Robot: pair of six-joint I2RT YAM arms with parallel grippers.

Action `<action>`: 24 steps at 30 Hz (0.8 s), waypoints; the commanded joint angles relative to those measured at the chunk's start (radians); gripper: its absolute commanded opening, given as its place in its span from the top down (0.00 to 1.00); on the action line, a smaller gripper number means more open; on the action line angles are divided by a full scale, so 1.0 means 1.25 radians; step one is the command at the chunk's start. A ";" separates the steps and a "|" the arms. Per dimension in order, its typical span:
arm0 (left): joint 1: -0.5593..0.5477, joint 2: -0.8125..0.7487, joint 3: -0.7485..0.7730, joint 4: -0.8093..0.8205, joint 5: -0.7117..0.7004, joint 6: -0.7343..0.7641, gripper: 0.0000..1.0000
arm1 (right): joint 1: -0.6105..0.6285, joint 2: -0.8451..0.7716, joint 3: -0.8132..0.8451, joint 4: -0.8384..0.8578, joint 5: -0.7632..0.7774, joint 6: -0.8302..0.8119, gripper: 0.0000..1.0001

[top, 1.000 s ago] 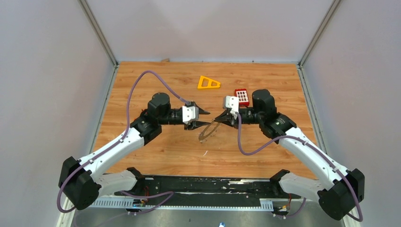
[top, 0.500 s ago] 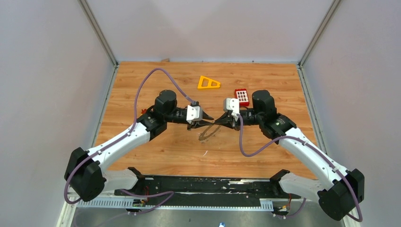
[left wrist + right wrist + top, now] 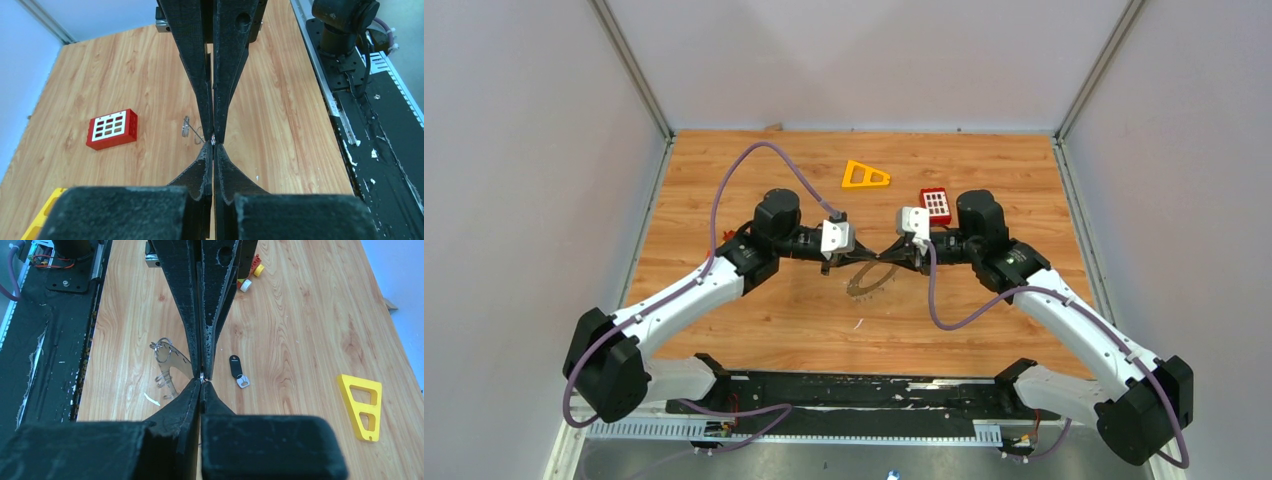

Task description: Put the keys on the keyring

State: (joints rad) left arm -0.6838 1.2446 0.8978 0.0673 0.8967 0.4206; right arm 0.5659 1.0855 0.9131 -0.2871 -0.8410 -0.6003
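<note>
The grey keyring (image 3: 861, 283) hangs tilted over the table's middle, its top edge at the point where both grippers meet. My left gripper (image 3: 871, 256) and right gripper (image 3: 886, 256) are tip to tip, both shut on the ring's rim, where a silvery glint shows. In the left wrist view the left gripper (image 3: 213, 145) faces the right one, with the ring (image 3: 187, 129) just to its left. In the right wrist view the right gripper (image 3: 201, 382) pinches the ring (image 3: 172, 362). The black-headed key (image 3: 235, 366) lies loose on the wood beside the tips.
An orange triangular frame (image 3: 864, 176) lies at the back of the table. A red keypad block (image 3: 936, 206) sits beside the right arm's wrist. Small red, yellow and white pieces (image 3: 248, 276) lie near the left arm. A black rail (image 3: 854, 392) runs along the near edge.
The left gripper has closed at the right gripper's tips and now pinches the ring's rim. The right arm has stayed put, holding the ring throughout.
</note>
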 commanded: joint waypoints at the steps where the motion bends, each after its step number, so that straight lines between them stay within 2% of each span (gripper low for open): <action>1: 0.004 -0.013 0.010 0.057 -0.026 -0.044 1.00 | -0.001 -0.004 0.020 0.025 0.032 0.021 0.95; 7: 0.041 -0.040 -0.111 0.399 -0.055 -0.322 1.00 | -0.039 -0.034 0.012 0.072 0.047 0.103 0.65; 9: 0.045 -0.039 -0.151 0.521 -0.051 -0.414 1.00 | -0.051 -0.041 0.011 0.082 0.036 0.128 0.59; 13: 0.044 -0.023 -0.224 0.792 -0.043 -0.575 1.00 | -0.066 -0.040 0.006 0.099 -0.012 0.161 0.58; 15: 0.045 -0.008 -0.246 0.873 -0.046 -0.633 1.00 | -0.071 -0.035 0.005 0.101 -0.050 0.164 0.61; 18: 0.044 0.008 -0.260 0.935 -0.048 -0.669 1.00 | -0.071 -0.027 0.004 0.101 -0.092 0.165 0.64; 24: 0.044 0.024 -0.283 0.975 -0.053 -0.683 1.00 | -0.072 -0.008 0.009 0.100 -0.136 0.159 0.65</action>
State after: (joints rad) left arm -0.6270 1.2640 0.5564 1.1221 0.8371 -0.3698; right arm 0.4808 1.0657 0.9134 -0.1951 -0.9230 -0.4122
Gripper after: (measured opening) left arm 0.006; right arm 0.353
